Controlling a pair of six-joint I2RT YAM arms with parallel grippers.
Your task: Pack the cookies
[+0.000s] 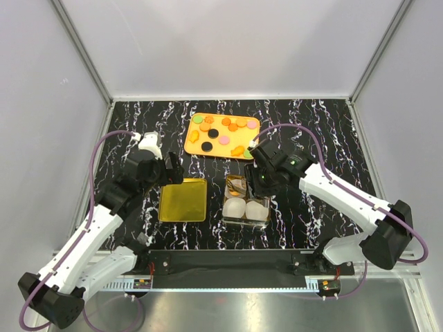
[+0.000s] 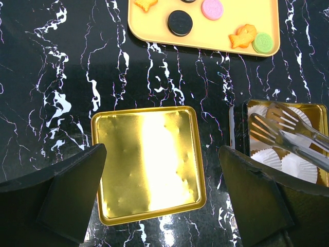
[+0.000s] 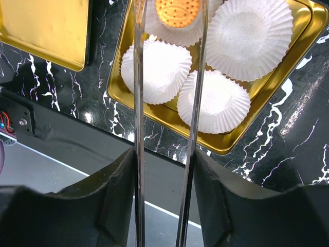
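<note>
Both pads of my R gripper (image 3: 164,170) are pressing on the clear tongs (image 3: 138,103), so it's clenched on the tool, not on any cookie directly. Tong arms are running out to one orange cookie (image 3: 177,11) and flanking it, w/ a sliver of gap on one side. Can't tell if the tips are touching it, since the frame edge is cutting them off. That cookie is sitting in one of four white paper cups (image 3: 247,31) inside the gold box (image 3: 308,25); the other three cups are looking empty.

My L gripper (image 2: 162,170) is hovering wide open, grasping nothing, over the gold lid (image 2: 149,159), which is lying just beside the box.

Remaining cookies (image 1: 223,131) are lying on the orange tray (image 1: 197,142), beyond the box on the table (image 1: 311,124).

Judging by this, I'm doing the drop-off of cookie no. 1. Next move, imo: letting the tongs spread fully, lifting straight up w/o snagging the cup's frill, then swinging back to the tray for another. Lid is waiting till all cups are filled.
</note>
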